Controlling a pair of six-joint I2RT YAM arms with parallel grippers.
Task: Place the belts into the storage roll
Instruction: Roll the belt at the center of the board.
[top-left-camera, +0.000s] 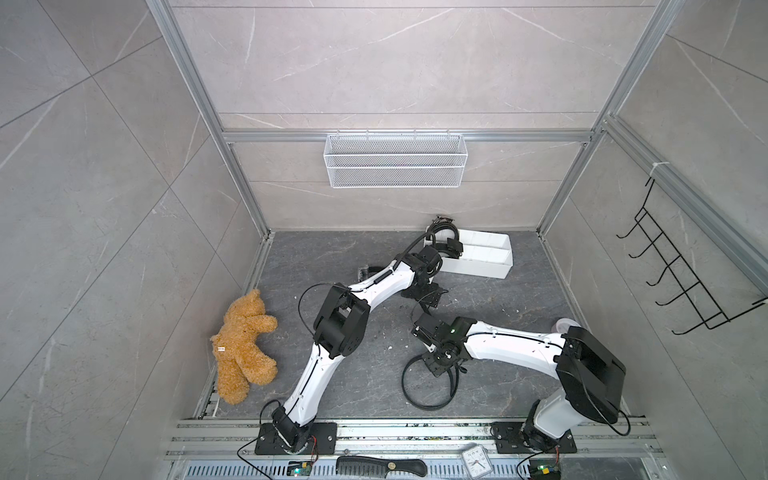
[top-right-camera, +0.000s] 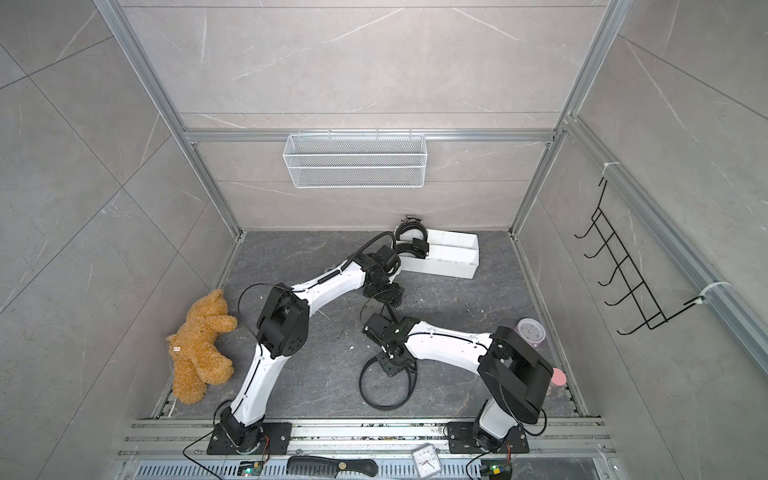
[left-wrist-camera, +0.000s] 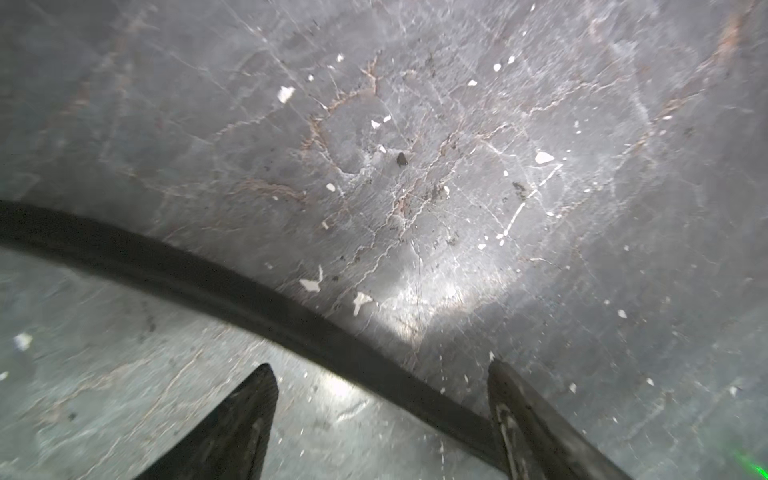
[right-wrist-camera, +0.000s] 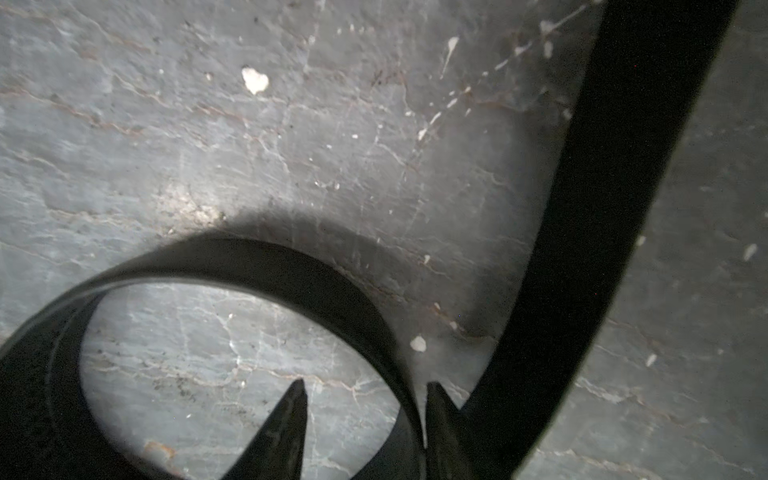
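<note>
The storage roll (top-left-camera: 490, 259) (top-right-camera: 455, 257), a white divided tray, stands at the back of the floor, with coiled black belts (top-left-camera: 444, 230) (top-right-camera: 410, 229) at its left end. Another belt (top-left-camera: 403, 380) (top-right-camera: 360, 382) lies in a wide loop on the floor. My right gripper (top-left-camera: 440, 365) (right-wrist-camera: 365, 384) hangs open over it; the looped strap (right-wrist-camera: 291, 257) runs between the fingers, close against one of them. My left gripper (top-left-camera: 424, 293) (left-wrist-camera: 380, 365) is open just in front of the tray, low over the floor. A black strap (left-wrist-camera: 208, 286) crosses between its fingers, and a buckle (top-left-camera: 365, 272) shows beside the left forearm.
A brown teddy bear (top-left-camera: 243, 349) lies at the left wall. A white mesh basket (top-left-camera: 395, 160) hangs on the back wall and a black hook rack (top-left-camera: 681, 274) on the right wall. A comb (top-left-camera: 380, 465) and a small clock (top-left-camera: 476, 460) lie on the front rail. A pink-lidded jar (top-right-camera: 530, 330) stands by the right arm.
</note>
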